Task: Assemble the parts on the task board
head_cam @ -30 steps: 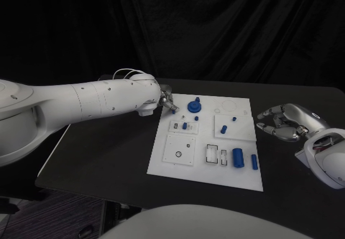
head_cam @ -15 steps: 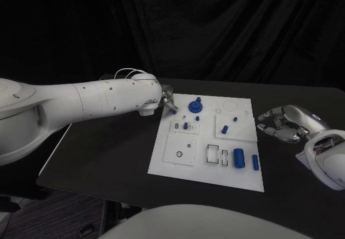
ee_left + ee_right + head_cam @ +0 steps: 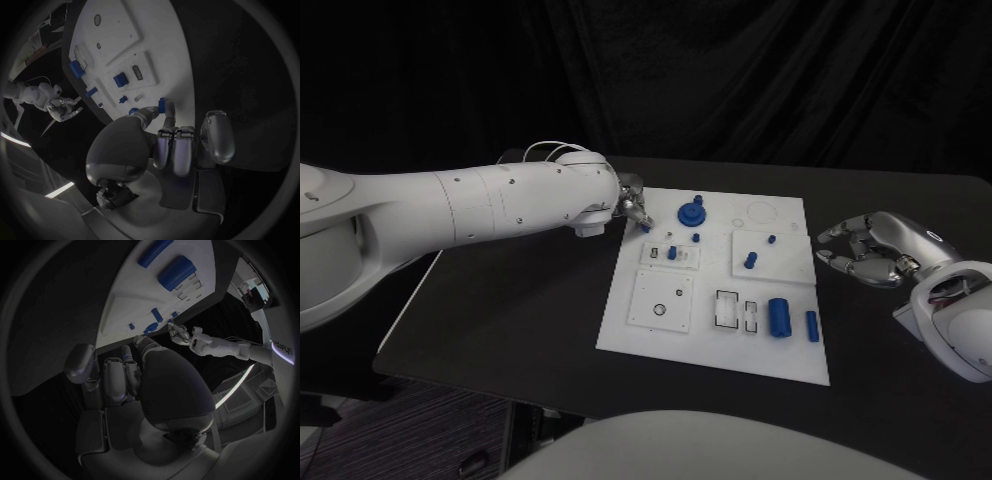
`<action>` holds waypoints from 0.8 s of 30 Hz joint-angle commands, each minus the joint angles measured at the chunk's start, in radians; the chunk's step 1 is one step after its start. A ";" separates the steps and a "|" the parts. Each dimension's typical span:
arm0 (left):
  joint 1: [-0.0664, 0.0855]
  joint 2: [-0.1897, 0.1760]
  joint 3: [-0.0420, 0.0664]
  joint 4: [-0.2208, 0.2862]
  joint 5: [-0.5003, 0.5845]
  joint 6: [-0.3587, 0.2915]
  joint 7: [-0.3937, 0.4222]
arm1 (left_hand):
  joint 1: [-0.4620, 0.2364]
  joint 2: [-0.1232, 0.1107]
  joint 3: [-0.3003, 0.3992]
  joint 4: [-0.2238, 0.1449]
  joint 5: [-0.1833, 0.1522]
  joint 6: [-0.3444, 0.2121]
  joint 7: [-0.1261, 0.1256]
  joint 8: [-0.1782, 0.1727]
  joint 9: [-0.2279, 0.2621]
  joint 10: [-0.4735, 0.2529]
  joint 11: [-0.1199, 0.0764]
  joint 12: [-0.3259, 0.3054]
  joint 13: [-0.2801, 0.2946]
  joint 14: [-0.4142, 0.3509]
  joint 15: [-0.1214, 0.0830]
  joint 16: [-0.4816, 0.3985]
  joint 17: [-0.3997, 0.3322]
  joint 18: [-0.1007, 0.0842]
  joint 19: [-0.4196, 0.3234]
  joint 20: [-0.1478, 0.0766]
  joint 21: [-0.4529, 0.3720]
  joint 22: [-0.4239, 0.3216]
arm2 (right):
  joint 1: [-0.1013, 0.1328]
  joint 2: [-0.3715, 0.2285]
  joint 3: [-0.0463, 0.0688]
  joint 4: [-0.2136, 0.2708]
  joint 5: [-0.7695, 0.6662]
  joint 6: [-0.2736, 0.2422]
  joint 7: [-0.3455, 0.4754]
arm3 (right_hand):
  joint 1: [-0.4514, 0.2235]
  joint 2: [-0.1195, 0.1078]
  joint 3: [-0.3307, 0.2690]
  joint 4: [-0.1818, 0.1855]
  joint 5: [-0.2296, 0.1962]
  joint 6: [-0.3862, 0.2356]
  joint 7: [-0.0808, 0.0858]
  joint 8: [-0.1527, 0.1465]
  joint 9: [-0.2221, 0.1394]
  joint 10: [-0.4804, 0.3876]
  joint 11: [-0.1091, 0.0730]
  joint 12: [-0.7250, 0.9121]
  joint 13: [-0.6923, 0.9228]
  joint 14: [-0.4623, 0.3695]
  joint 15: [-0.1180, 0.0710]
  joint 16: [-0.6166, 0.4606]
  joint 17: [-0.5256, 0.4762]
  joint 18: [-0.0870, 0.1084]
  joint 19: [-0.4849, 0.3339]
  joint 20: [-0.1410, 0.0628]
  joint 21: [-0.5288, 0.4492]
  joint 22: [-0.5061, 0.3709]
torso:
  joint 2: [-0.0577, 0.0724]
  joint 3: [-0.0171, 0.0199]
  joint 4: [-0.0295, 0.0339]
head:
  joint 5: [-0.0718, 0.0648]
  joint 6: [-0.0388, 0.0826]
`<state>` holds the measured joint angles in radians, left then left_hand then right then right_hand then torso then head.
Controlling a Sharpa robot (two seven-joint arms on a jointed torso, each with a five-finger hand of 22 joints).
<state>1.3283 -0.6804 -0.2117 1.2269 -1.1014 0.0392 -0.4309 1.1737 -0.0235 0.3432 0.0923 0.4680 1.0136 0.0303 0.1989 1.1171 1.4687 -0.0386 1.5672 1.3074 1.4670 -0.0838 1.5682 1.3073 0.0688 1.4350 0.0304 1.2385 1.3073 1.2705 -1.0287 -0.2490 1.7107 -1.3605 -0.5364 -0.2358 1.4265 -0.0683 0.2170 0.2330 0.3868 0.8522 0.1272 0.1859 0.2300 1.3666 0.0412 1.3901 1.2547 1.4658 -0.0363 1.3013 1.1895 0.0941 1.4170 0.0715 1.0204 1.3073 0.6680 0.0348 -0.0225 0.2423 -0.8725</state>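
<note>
Task board (image 3: 711, 345) lies mid-tabletop (image 3: 516, 300). Left hand (image 3: 635, 208) at the board's far left corner; right hand (image 3: 874, 250) just off its right edge. Two cylinders (image 3: 777, 314) lie side by side on the board's near right part, gear-like part (image 3: 689, 213) at far left.

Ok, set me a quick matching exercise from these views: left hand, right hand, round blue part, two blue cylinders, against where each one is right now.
Things:
1. left hand
2. right hand
3. round blue part
4. two blue cylinders

Places:
A. lying side by side near the task board's front right corner
B. over the bare table, off the board's right edge, fingers curled, holding nothing
C. at the board's far left corner, pinching a small blue part
D. on the board's far part, just right of the left hand

Pairs: 1-C, 2-B, 3-D, 4-A
</note>
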 commanded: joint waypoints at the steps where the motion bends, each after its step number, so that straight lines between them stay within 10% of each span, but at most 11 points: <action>1: -0.001 -0.021 0.001 0.035 0.011 -0.082 0.016 | -0.017 -0.003 0.040 -0.030 0.011 0.008 -0.001 -0.004 0.003 0.102 -0.002 0.004 0.263 0.104 -0.004 0.003 0.263 0.003 0.002 -0.006 0.010 0.168 | -0.002 -0.004 0.001 0.003 0.001 -0.001 -0.016 | 0.007 0.005 0.006 -0.001 0.005 0.005 0.000 0.001 -0.002 -0.002 -0.002 -0.003 -0.001 0.012 0.001 -0.007 -0.001 0.010 0.002 -0.001 -0.003 0.119 | 0.001 -0.0004 -0.0013 | 0.001 0.000; 24: 0.000 -0.149 0.001 0.259 0.062 -0.140 -0.023 | -0.040 -0.011 0.069 -0.044 0.001 0.013 -0.002 -0.005 0.003 0.102 -0.003 0.004 0.263 0.104 -0.005 0.003 0.263 0.004 0.002 -0.007 0.006 0.167 | -0.004 -0.016 0.001 0.009 0.001 -0.001 -0.020 | 0.008 0.003 0.007 -0.002 0.006 0.005 0.000 0.001 -0.003 -0.003 -0.002 -0.003 -0.002 0.011 0.001 -0.009 -0.003 0.011 0.001 -0.001 -0.006 0.118 | 0.001 -0.0018 0.0046 | 0.004 0.000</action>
<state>1.3283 -0.8316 -0.2117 1.4817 -1.0546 -0.0937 -0.4450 1.1407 -0.0354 0.3995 0.0578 0.4744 1.0256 0.0325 0.1989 1.1200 1.4687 -0.0386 1.5672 1.3074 1.4670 -0.0838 1.5682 1.3073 0.0688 1.4351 0.0305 1.2452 1.3073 1.2687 -1.0427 -0.2491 1.7160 -1.3575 -0.5367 -0.2375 1.4265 -0.0683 0.2198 0.2302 0.3867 0.8522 0.1272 0.1859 0.2289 1.3666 0.0412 1.3901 1.2539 1.4658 -0.0363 1.2969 1.1875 0.0940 1.4170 0.0715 1.0204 1.3079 0.6684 0.0332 -0.0191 0.2445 -0.8725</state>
